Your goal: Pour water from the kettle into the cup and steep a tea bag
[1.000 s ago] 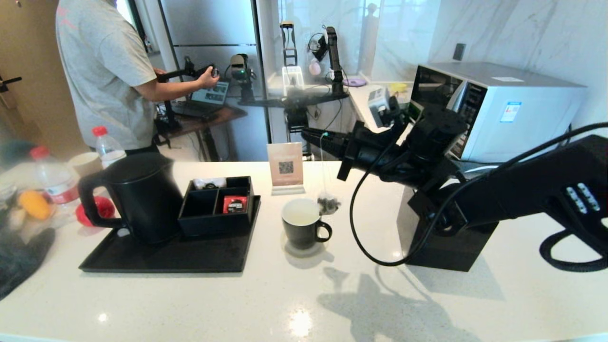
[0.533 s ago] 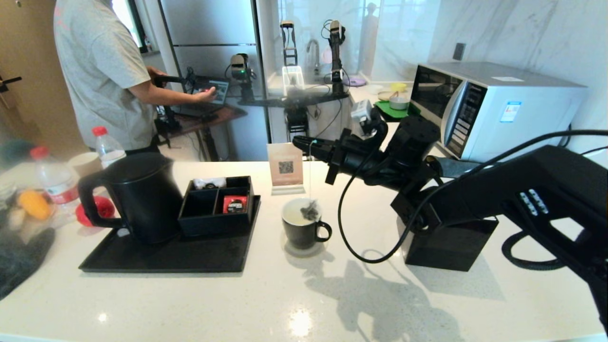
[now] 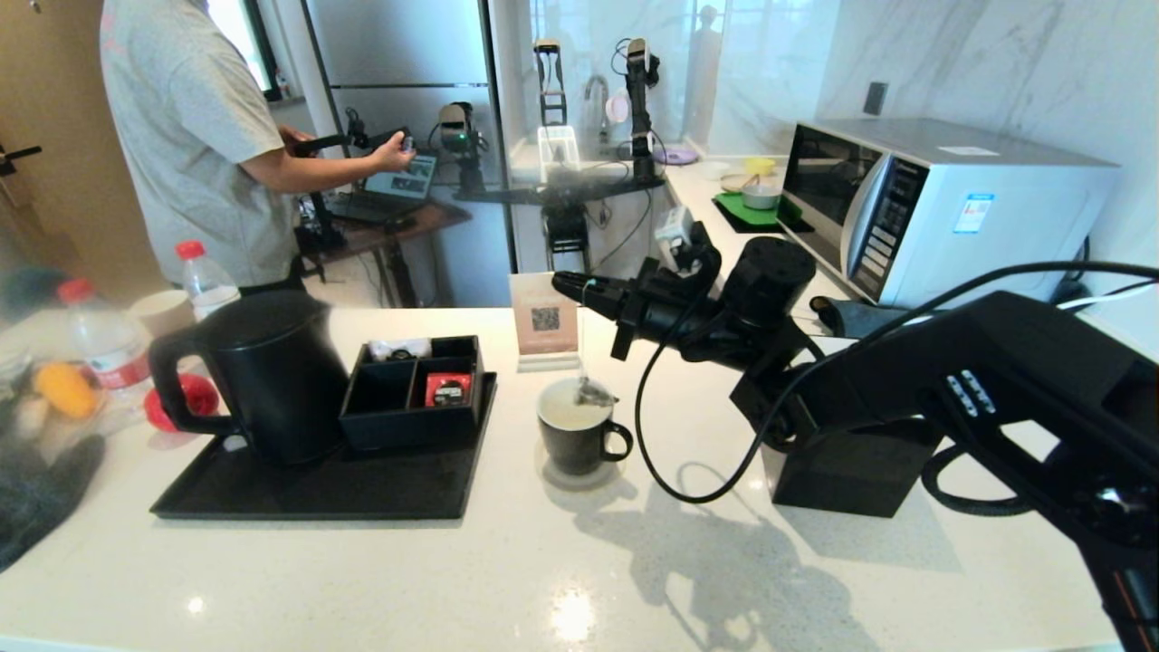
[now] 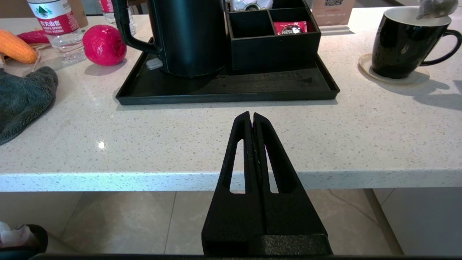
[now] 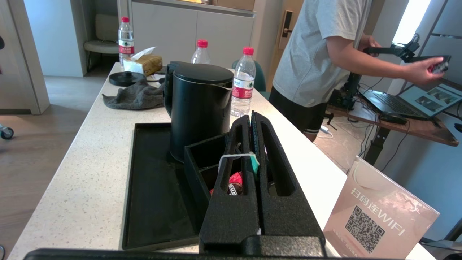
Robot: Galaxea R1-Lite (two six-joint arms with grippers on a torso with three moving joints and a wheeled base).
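The right gripper [image 3: 563, 282] hangs above the cup [image 3: 578, 436], its fingers pressed together on the small teal tag [image 5: 255, 163] of a tea bag [image 3: 593, 392]. From the tag a thin white string [image 3: 584, 330] drops straight down to the bag, which sits at the cup's rim on the far side; whether its lower end dips into the water [image 3: 569, 415] I cannot quite tell from the head view. The water shows pale against the white inside of the cup (the level lies a little below the rim). The cup stands on a light coaster [image 4: 364, 65] on the white counter [image 3: 453, 580], its handle turned to the robot's right.

To the cup's left lies a black tray [image 3: 317, 493] carrying the kettle [image 3: 263, 376], upright with its lid on and its loop handle pointing left, and beside it a black organizer box [image 3: 412, 389] with a red packet [image 3: 446, 389] in one compartment. A WiFi sign [image 3: 543, 317] stands behind the cup.

The left gripper [image 4: 252, 119] rests low in front of the counter's near edge, fingers closed on nothing, well apart from the tray. A person in a grey shirt [image 3: 181, 127] stands beyond the counter.
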